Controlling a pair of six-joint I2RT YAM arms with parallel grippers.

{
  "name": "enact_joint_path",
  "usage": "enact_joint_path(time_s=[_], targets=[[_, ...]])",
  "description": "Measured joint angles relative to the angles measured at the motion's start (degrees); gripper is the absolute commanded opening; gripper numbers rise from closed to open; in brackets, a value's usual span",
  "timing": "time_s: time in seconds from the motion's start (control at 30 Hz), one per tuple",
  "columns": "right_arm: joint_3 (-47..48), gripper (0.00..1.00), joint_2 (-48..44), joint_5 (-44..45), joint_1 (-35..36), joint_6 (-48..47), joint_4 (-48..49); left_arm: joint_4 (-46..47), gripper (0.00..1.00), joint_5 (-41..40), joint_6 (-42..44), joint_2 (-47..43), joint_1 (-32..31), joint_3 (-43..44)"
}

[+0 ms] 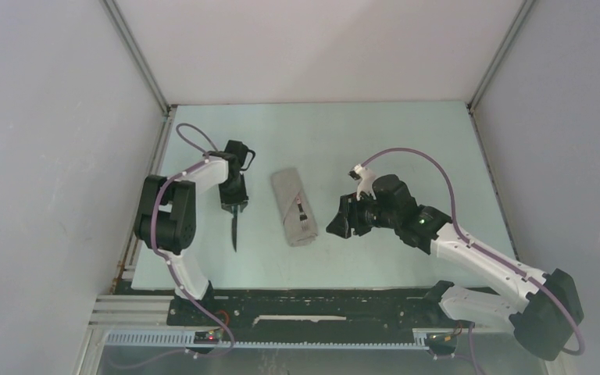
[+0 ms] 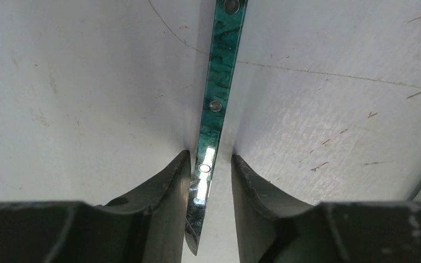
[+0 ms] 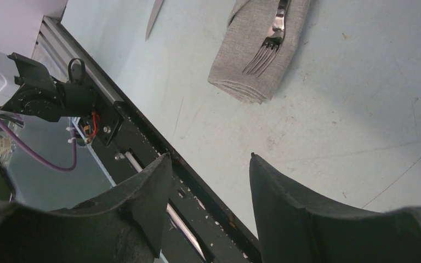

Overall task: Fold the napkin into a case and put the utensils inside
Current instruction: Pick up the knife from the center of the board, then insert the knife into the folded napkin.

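Observation:
The napkin lies folded into a narrow grey case at the table's middle. A silver fork rests on it, tines toward the near end and handle running into the fold. Left of the case, a knife with a dark green handle lies on the table. My left gripper points down over it, jaws astride the knife. One finger touches it and a gap shows on the other side. My right gripper hovers right of the case, open and empty.
A black mounting rail runs along the near table edge. White enclosure walls close in the left, back and right. Purple cables loop over both arms.

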Motion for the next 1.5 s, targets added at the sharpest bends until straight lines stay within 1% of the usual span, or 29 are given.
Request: enact_joint_path(time_s=[0.03, 0.17, 0.2, 0.27, 0.3, 0.47, 0.57, 0.67, 0.73, 0.8, 0.9, 1.0, 1.13, 1.23, 1.27, 1.33, 1.37, 1.5], targets=[[0.0, 0.62, -0.1, 0.0, 0.0, 0.0, 0.0, 0.0, 0.39, 0.0, -0.2, -0.1, 0.0, -0.2], [0.0, 0.62, -0.8, 0.2, 0.0, 0.3, 0.0, 0.1, 0.26, 0.9, -0.8, -0.9, 0.0, -1.2], [0.0, 0.62, -1.1, 0.2, 0.0, 0.4, 0.0, 0.1, 0.2, 1.2, -0.8, -0.9, 0.0, -1.2], [0.0, 0.62, -1.6, 0.2, 0.0, 0.5, 0.0, 0.1, 0.03, 1.6, -1.1, -0.9, 0.0, -1.2], [0.0, 0.62, -1.8, 0.2, 0.0, 0.6, 0.0, 0.1, 0.01, 1.6, -1.2, -0.9, 0.0, -1.2], [0.0, 0.62, -3.1, 0.5, 0.0, 0.6, -0.6, 0.2, 0.0, 1.5, -1.4, -1.6, -0.3, -1.9], [0.0, 0.61, -3.9, 1.2, 0.0, 0.6, -1.2, -0.9, 0.0, 1.5, -3.1, -6.8, -1.9, -6.6], [0.0, 0.62, -5.3, 1.6, 0.0, 0.6, -2.5, -4.1, 0.0, 2.6, -6.8, -16.0, -6.6, -10.8], [0.0, 0.62, -6.2, 1.8, 0.0, 0.6, -3.1, -6.3, 0.0, 3.7, -9.8, -21.9, -11.4, -11.1], [0.0, 0.62, -7.7, 2.1, 0.0, 0.6, -3.8, -8.2, 0.0, 6.2, -13.1, -26.2, -17.0, -9.4], [0.0, 0.62, -9.5, 2.4, 0.0, 0.6, -4.3, -9.9, 0.0, 9.8, -16.6, -26.0, -22.3, -5.8], [0.0, 0.62, -10.8, 2.8, 0.0, 0.6, -4.7, -12.5, 0.0, 13.4, -20.2, -20.6, -26.7, 0.2], [0.0, 0.63, -11.8, 3.5, 0.0, 0.6, -5.5, -13.9, 0.0, 17.1, -23.7, -13.4, -29.7, 5.7], [0.0, 0.69, -12.1, 4.5, 0.0, 0.6, -6.0, -13.9, 0.0, 19.6, -26.7, -10.7, -31.0, 6.1], [0.0, 0.74, -12.2, 4.9, 0.0, 0.7, -6.1, -13.9, 0.0, 20.1, -27.7, -10.3, -31.3, 6.0], [0.0, 0.98, -12.5, 5.9, 0.0, 1.1, -6.2, -13.2, 0.0, 21.2, -30.1, -10.0, -31.7, 5.0], [0.0, 0.99, -12.7, 6.7, 0.0, 1.5, -6.4, -12.7, 0.0, 21.6, -31.2, -10.0, -31.8, 4.4], [0.0, 1.0, -14.4, 10.0, -0.1, 2.6, -7.1, -11.5, 0.0, 21.9, -34.5, -9.4, -31.9, 2.7]])
